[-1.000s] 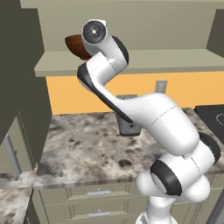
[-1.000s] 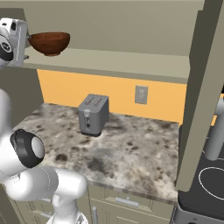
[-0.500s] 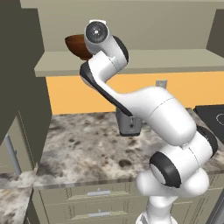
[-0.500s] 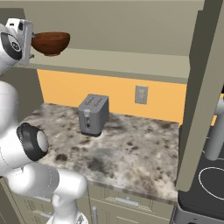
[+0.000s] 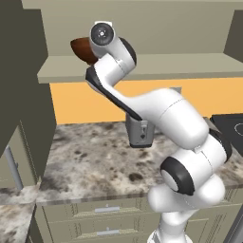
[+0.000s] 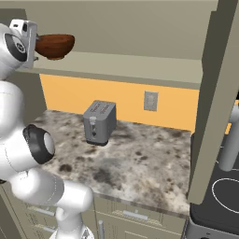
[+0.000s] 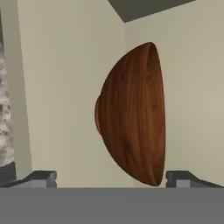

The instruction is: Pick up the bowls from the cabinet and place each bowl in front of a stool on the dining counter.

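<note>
A dark reddish-brown wooden bowl [image 5: 79, 49] [image 6: 55, 45] stands on the flat shelf board of the olive-beige cabinet [image 5: 166, 66] [image 6: 130, 65], near its left end. The arm reaches up to the shelf, and its hand is right beside the bowl. In the rolled hand view the bowl [image 7: 131, 113] appears on its side, close ahead and large. My gripper [image 7: 111, 178] is open, with one fingertip at each side of the bowl's width and nothing between them. The fingertips are short of the bowl and do not touch it.
A silver toaster [image 5: 141, 133] [image 6: 99, 122] stands on the stone-topped counter with beige drawers [image 5: 85, 161] [image 6: 140, 163] below the shelf. A black cooktop [image 6: 224, 191] lies at the right past a tall cabinet panel [image 6: 212, 93]. A dark tall panel [image 5: 19, 95] closes off the left.
The hand has moved a little closer to the wooden bowl along the shelf. The jaws have stayed open and the bowl has not moved.
</note>
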